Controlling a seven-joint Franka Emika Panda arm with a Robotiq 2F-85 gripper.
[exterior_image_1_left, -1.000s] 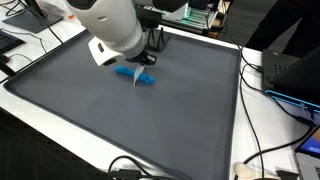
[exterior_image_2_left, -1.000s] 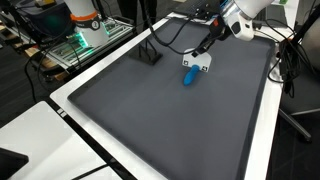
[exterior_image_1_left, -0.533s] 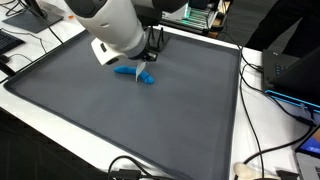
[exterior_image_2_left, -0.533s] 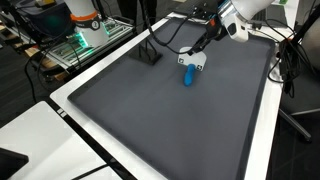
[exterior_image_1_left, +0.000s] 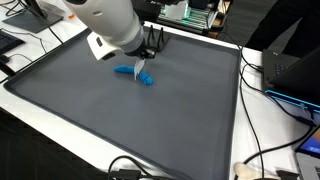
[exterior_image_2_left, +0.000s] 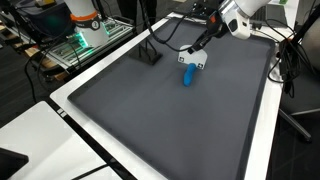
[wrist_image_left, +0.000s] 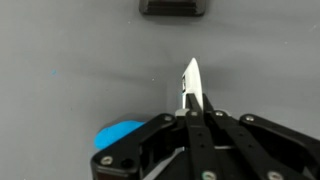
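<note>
Fingers (wrist_image_left: 186, 124) closed on a thin white plate, a slight gap between them. Thin white sliver (wrist_image_left: 190, 78) at the tips in the wrist view: the edge of the held plate. Nothing else in the grip.

Blue object (exterior_image_1_left: 135, 73) lying flat on the grey mat (exterior_image_1_left: 150, 130), toward the far side of it in both exterior views, directly below and just beside the closed tips. Seen low and left of the tips in the wrist view (wrist_image_left: 120, 135). Contact between tips and object not confirmable. Black stand (exterior_image_2_left: 148, 55) farther off on the same mat, well apart from the object. White worktop (exterior_image_1_left: 40, 130) showing as a border around the mat.

Handling, as judged: small, light, probably soft modelling clay, with a rounded body likely to roll or skid on the smooth mat if nudged from one side. Not fragile by appearance. Best taken across the middle of its short width, one finger on each long flank, squarely from above.
</note>
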